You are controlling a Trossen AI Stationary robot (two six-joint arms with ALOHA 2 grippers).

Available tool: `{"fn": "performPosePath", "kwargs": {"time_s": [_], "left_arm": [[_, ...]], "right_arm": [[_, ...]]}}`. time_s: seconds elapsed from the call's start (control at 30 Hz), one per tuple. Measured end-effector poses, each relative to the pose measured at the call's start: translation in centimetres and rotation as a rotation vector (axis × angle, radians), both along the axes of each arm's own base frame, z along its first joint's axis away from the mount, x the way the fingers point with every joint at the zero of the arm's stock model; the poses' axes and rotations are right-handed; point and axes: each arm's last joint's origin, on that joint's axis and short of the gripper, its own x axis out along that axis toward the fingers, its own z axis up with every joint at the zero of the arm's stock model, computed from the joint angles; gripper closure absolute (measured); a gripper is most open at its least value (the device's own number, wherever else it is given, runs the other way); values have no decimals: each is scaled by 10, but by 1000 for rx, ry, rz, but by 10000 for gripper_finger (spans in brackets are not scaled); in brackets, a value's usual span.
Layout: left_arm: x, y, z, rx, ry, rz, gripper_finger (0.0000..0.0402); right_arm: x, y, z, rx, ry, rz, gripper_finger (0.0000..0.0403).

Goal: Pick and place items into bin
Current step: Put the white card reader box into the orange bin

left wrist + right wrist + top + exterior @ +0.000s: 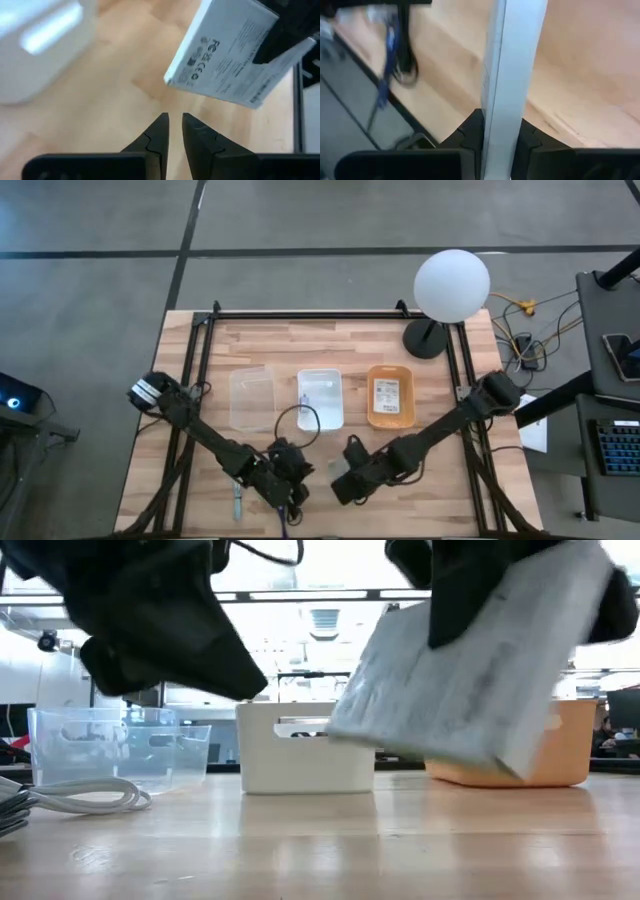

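A flat white box with small printed marks (225,55) is in my right gripper (501,125), near the table's near edge in the middle (342,477). It hangs tilted above the wood in the low view (470,680). My left gripper (175,122) is close to the box's left (285,480), with its fingers almost together and nothing between them. A pale cable bundle (237,502) lies near the near edge, left of the left gripper. It rests on the table at the low view's left. My right gripper pinches the white box across its thin side, one finger (470,132) on each broad face. The box's narrow edge (512,75) runs out past the fingertips. The box is lifted clear of the table and tilted, its lower corner (510,765) hanging lowest.
Three trays stand in a row across the table's middle: clear (252,398), white (320,398) and orange (391,395), the orange one holding a printed card. A lamp with a white globe (452,285) stands at the far right corner. Bare wood (420,500) lies by the near edge.
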Motion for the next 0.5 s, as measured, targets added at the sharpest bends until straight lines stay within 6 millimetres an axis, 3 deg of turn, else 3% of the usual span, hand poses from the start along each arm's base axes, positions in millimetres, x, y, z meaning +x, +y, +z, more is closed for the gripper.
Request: {"fn": "performPosePath", "kwargs": {"time_s": [0.27, 0.43, 0.5], "left_arm": [[-4, 4, 6, 27, 13, 16, 364], [-4, 4, 6, 22, 17, 11, 364], [-4, 4, 7, 21, 15, 11, 364]], "right_arm": [[-53, -30, 62, -118, 54, -269, 355], [-88, -71, 87, -213, 128, -309, 356], [-101, -91, 88, -229, 143, -324, 357]]}}
